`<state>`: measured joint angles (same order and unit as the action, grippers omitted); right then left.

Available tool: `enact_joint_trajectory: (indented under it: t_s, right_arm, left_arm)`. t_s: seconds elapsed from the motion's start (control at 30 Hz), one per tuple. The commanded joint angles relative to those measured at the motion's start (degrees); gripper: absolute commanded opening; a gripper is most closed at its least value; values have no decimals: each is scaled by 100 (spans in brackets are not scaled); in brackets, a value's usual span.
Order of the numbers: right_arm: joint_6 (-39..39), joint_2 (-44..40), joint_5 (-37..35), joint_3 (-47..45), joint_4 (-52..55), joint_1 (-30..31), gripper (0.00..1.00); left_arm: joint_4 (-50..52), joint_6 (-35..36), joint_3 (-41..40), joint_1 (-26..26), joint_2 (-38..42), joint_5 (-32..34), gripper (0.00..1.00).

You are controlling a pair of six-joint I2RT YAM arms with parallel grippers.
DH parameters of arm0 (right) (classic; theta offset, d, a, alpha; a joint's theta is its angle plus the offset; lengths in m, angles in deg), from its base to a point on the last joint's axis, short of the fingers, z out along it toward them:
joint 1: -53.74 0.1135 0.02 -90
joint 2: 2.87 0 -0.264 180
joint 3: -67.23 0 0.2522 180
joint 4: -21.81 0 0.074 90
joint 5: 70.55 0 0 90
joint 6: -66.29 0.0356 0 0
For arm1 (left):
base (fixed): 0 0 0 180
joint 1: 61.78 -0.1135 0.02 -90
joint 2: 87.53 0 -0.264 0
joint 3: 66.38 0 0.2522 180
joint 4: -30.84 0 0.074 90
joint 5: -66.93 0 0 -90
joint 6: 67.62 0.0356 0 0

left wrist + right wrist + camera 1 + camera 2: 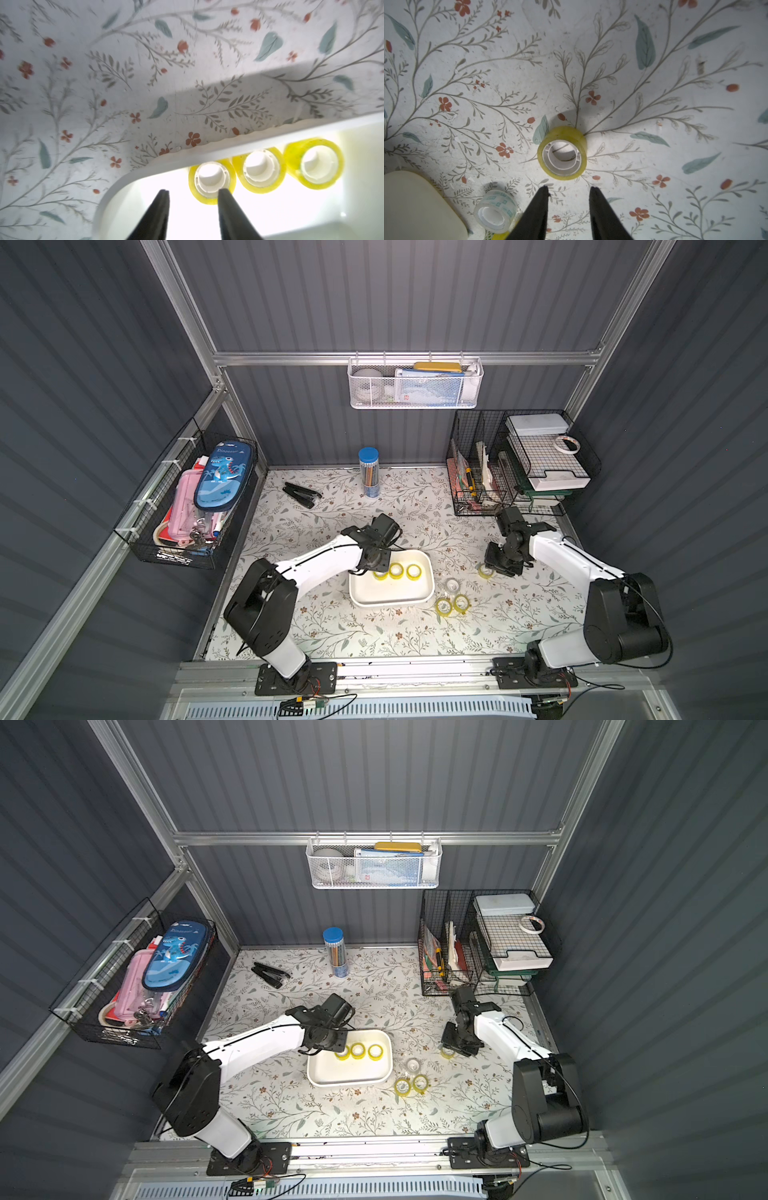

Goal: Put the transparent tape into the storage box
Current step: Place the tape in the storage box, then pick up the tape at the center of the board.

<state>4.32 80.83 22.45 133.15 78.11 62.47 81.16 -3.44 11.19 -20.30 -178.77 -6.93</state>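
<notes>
your left gripper (192, 190) hovers open over the shallow white plastic storage box (228, 145) beside three yellowish tape rolls (261, 189) rowed along its wall to spare room; your right gripper (569, 187), open too, aims at a fourth roll (562, 133) on the floral table (675, 83).

left pincer (193, 190): jaws apart, pointing down | right pincer (569, 187): jaws apart, pointing down

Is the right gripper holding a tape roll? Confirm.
No: the right gripper stands open, the yellow tape roll lying on the table ahead of it.
</notes>
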Motion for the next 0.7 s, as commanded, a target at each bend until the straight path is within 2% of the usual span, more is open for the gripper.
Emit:
enact_joint_trajectory:
  t_s: [0.0, 0.1, 0.27, 0.33, 0.67]
  right_arm:
    - [35, -55, -229, 86, 245, 22, 38]
    - [51, 124, -346, -11, 70, 6, 38]
    - [42, 537, -222, 107, -199, -12, 38]
    - [43, 689, -217, 160, -263, -12, 38]
    - [85, 1075, -195, -60, -580, -3, 37]
  left_arm:
    - [353, -28, 283, -34, 623, 352, 57]
    - [458, -15, 447, -35, 1039, 553, 78]
    - [748, 53, 796, -34, 1409, 880, 96]
    - [875, 106, 923, -34, 1434, 955, 99]
    - [910, 74, 870, -34, 1416, 1040, 99]
